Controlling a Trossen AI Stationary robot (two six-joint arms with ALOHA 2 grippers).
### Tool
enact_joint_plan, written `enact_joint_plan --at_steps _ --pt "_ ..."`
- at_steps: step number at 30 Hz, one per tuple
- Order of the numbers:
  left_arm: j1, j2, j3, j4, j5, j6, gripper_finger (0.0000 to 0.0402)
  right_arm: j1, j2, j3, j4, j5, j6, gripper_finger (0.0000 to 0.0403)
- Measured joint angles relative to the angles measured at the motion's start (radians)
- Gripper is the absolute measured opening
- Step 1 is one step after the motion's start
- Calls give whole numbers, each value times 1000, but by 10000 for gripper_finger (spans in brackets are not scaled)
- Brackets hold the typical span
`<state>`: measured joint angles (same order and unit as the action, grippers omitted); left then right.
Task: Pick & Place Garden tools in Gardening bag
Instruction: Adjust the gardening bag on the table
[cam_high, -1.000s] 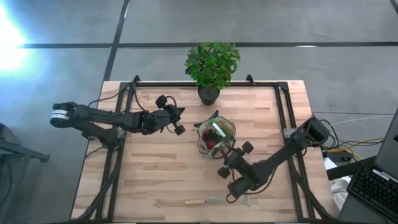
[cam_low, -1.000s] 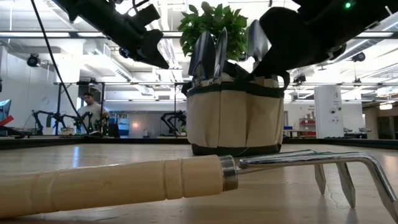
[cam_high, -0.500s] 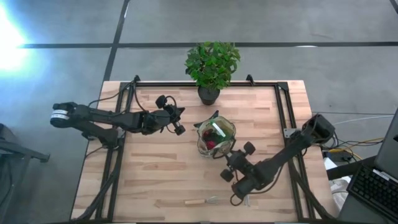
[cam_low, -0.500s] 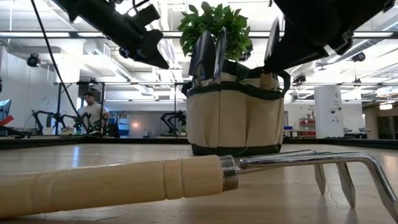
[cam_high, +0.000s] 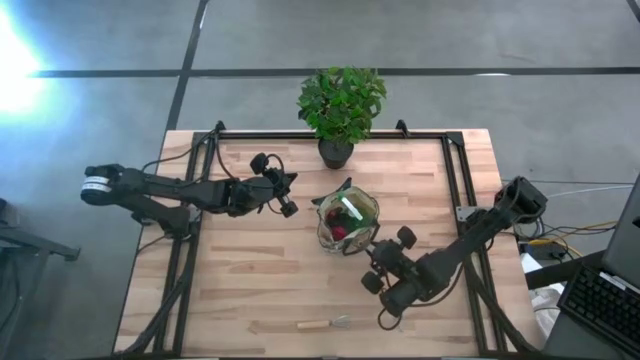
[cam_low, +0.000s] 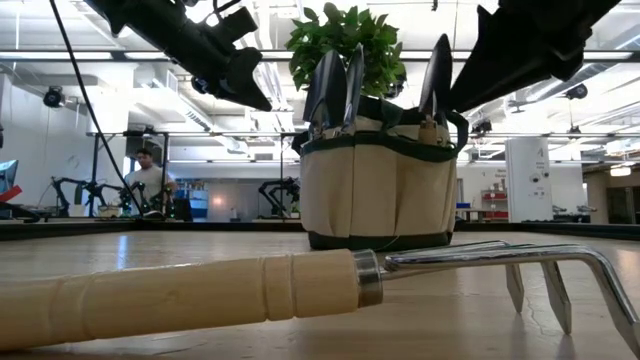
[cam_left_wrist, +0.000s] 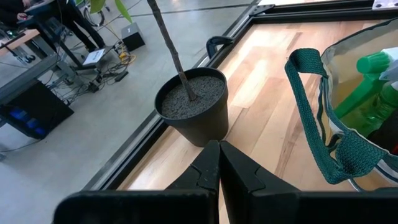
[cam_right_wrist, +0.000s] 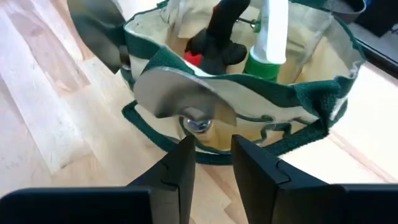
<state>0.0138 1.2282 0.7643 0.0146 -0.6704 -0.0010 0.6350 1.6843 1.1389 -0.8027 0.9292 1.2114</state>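
High view, bag: the gardening bag (cam_high: 347, 222) stands mid-tabletop (cam_high: 250, 280), just in front of the plant pot (cam_high: 335, 152), already holding tools.
High view, remaining tool: a wooden-handled rake (cam_high: 325, 323) lies flat well in front of the bag, at the tabletop's near edge, long axis running left-right.
High view, arms: the right end effector (cam_high: 380, 253) sits just beside the bag's front-right, plainly the nearer arm to the rake; the left end effector (cam_high: 287, 205) waits left of the bag.
Low view: the rake (cam_low: 300, 285) lies across the foreground, tines to the right; trowel blades stand up out of the bag (cam_low: 378, 190) behind it.
Left wrist view: left end effector (cam_left_wrist: 219, 163) pinched closed, empty, facing the pot (cam_left_wrist: 191, 109) beside the bag (cam_left_wrist: 348, 112).
Right wrist view: right end effector (cam_right_wrist: 210, 163) narrowly parted, holding nothing, just clear of a trowel blade (cam_right_wrist: 183, 96) tucked in a bag pocket; green spray bottle (cam_right_wrist: 266, 46) and red item (cam_right_wrist: 193, 58) inside.
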Motion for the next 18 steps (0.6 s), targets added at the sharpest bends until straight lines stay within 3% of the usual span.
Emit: enact_joint_plan --at_steps 4,12,18 --pt "0 0 0 -1 0 0 12 0 -7 0 -16 -47 -8 115" --pt "0 0 0 -3 0 -3 12 -13 -58 0 -212 -504 35 127" --pt "0 0 0 -2 1 -8 12 -4 -107 0 -228 -714 47 111"
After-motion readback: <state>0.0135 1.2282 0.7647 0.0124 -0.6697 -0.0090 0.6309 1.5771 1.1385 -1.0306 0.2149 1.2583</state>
